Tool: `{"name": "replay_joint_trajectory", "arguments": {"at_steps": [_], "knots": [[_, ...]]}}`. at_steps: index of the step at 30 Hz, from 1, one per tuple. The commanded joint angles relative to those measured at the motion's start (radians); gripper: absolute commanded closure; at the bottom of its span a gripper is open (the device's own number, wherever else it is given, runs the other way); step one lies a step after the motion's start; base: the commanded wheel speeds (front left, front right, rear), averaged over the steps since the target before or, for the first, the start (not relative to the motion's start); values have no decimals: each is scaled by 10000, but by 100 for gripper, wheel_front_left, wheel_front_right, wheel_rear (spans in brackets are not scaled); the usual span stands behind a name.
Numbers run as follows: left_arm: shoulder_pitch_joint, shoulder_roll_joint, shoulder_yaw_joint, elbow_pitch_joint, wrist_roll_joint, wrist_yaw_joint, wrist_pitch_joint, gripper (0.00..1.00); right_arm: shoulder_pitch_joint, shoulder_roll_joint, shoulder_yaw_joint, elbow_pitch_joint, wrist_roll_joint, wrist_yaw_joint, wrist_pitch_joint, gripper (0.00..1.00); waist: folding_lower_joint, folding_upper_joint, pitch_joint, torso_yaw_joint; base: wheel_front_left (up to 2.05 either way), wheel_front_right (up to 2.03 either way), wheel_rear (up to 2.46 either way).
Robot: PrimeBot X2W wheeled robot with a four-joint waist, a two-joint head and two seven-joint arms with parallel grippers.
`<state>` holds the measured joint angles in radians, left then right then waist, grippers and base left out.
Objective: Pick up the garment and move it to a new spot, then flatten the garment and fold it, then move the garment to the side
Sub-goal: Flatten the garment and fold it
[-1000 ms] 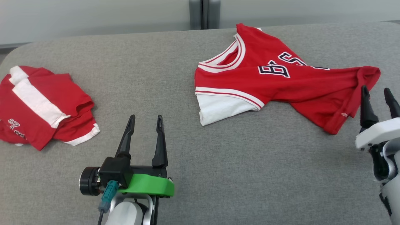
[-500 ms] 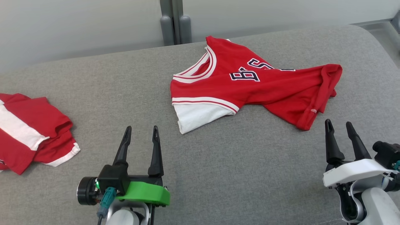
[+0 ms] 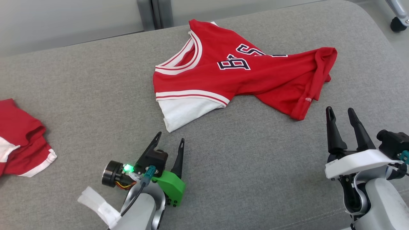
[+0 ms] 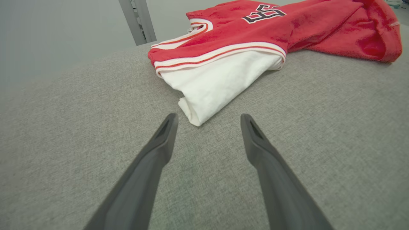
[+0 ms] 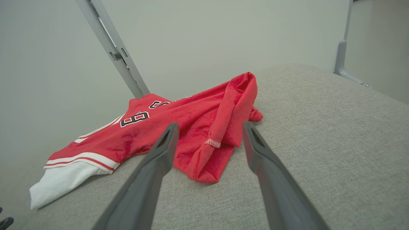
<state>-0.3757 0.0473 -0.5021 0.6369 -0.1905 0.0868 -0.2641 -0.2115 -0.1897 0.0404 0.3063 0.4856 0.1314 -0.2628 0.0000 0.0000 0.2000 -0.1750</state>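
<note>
My left hand (image 3: 170, 136) and right hand (image 3: 339, 109) hang spread and empty before the jersey (image 3: 243, 73) lying near the worktop's (image 3: 96, 95) far edge, one per end, so I can lift it evenly.

Lab; padded table (image 3: 271, 166); bare wall (image 5: 191, 48)

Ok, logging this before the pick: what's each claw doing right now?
Left claw: open, empty, pointing at the white sleeve of the jersey.
Right claw: open, empty, near the jersey's red hem.
</note>
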Motion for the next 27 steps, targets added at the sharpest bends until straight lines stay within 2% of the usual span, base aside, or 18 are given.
{"name": "replay_joint_trajectory", "arguments": {"at_steps": [1,8,17,18,19,20,24,27], "knots": [[-405,57,-136,416,206,84,-2,0,-132,-26,0,-60,43,-14,-28,0,0,0,241,-247,0,0,0],[-1558,58,-603,2337,537,402,9,0,-243,-27,-52,-71,2,-14,-28,0,0,0,428,-487,0,0,0],[-2047,58,-904,2630,400,449,8,0,-277,-4,-181,-19,-69,-15,-28,0,0,0,630,-563,0,0,0],[-2046,57,-945,2621,338,326,8,20,-291,12,-173,-8,-78,-15,-28,0,0,0,639,-558,0,0,0],[-2059,57,-981,2596,323,241,8,55,-298,16,-175,1,-89,-15,-29,0,0,0,640,-548,0,0,0],[-2078,55,-1036,2524,323,172,8,100,-309,16,-189,12,-96,-15,-29,0,0,0,638,-527,0,0,0],[-2040,60,-1169,2230,356,106,4,100,-273,-23,-247,120,-130,-15,-27,0,0,0,584,-322,0,0,0],[-1805,45,-1037,1421,147,29,0,100,-250,-66,-270,224,-144,-15,-29,0,0,0,485,-109,0,0,0]]}}
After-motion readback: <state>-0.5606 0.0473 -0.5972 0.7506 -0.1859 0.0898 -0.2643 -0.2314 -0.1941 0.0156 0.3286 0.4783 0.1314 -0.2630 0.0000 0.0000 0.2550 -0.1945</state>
